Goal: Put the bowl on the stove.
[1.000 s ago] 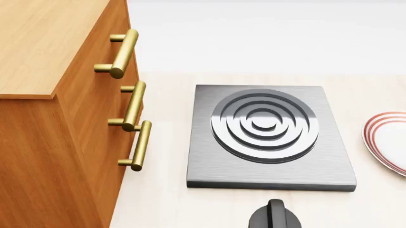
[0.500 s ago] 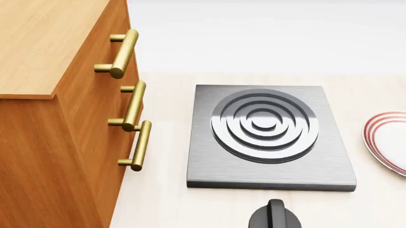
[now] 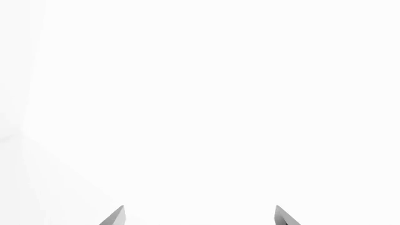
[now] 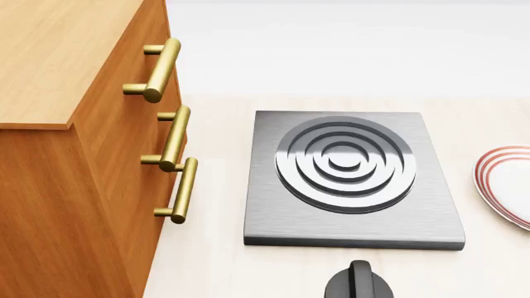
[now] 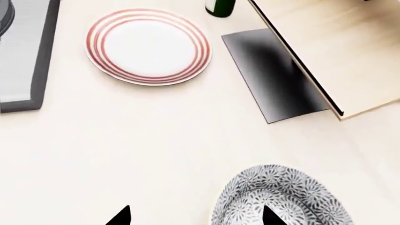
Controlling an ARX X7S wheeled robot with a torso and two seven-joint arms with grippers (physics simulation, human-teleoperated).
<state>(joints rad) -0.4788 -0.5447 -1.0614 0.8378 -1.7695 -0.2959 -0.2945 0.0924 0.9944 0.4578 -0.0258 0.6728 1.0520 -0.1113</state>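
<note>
The stove (image 4: 352, 177), a square dark-grey slab with raised burner rings, lies on the light table in the head view; its edge also shows in the right wrist view (image 5: 25, 61). The speckled grey-and-white bowl (image 5: 281, 197) shows only in the right wrist view, standing on the table. My right gripper (image 5: 196, 218) is open above the table, one dark fingertip (image 5: 270, 216) over the bowl and the other (image 5: 120, 218) over bare table. My left gripper (image 3: 198, 216) is open and empty, facing a blank white surface. Neither gripper shows in the head view.
A wooden cabinet (image 4: 74, 155) with brass handles (image 4: 174, 139) stands left of the stove. A black knob (image 4: 358, 282) sits in front of it. A white red-ringed plate (image 5: 149, 47) lies to the stove's right (image 4: 505, 183). A green bottle (image 5: 220, 7) and a wooden board (image 5: 331, 51) lie beyond.
</note>
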